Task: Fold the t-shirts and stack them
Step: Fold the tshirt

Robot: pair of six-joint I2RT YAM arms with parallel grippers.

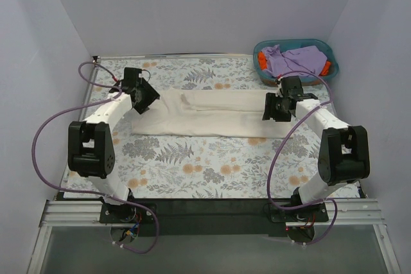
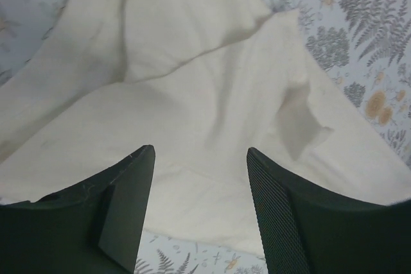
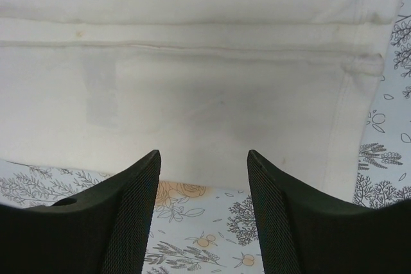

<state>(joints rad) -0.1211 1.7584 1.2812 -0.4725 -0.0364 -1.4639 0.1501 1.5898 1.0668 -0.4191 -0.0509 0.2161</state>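
A cream t-shirt [image 1: 212, 120] lies folded into a long strip across the table's middle. My left gripper [image 1: 146, 99] hovers over its left end, jaws open and empty; the left wrist view shows cream cloth [image 2: 205, 94] with a sleeve fold under the fingers. My right gripper [image 1: 276, 108] hovers over the strip's right end, open and empty; the right wrist view shows the hemmed edge [image 3: 205, 81] just beyond the fingertips. A lavender-purple garment [image 1: 295, 61] and an orange-red one [image 1: 262, 62] lie in the basket.
A teal plastic basket [image 1: 324, 48] stands at the back right corner. The floral tablecloth [image 1: 212, 171] covers the table; white walls close in on three sides. Purple cables loop beside both arms.
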